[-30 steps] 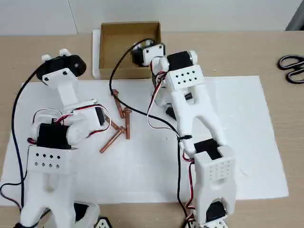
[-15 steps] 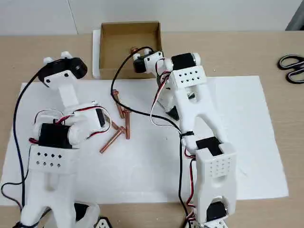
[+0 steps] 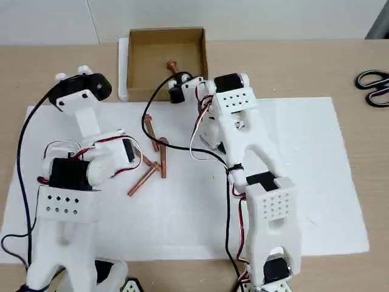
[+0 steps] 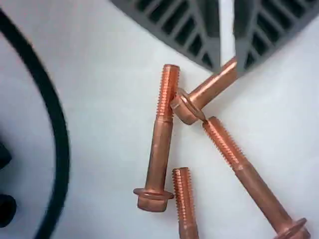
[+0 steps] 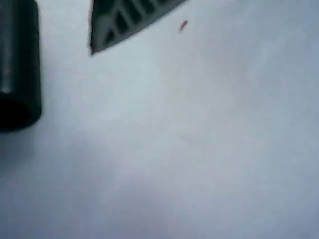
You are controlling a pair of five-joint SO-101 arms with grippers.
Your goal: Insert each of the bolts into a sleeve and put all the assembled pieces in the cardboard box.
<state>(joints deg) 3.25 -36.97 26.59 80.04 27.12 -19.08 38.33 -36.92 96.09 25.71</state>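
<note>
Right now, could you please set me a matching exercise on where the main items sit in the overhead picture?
Things:
1. scissors
2. cluster of bolts
3. lone bolt
4. cardboard box

Places:
A. lying on the white sheet
B. inside the cardboard box
C. on the bare wooden table, at the right edge of the high view
D. on the bare table, at the sheet's far edge

Pairs: 1-C, 2-A, 3-B, 4-D.
</note>
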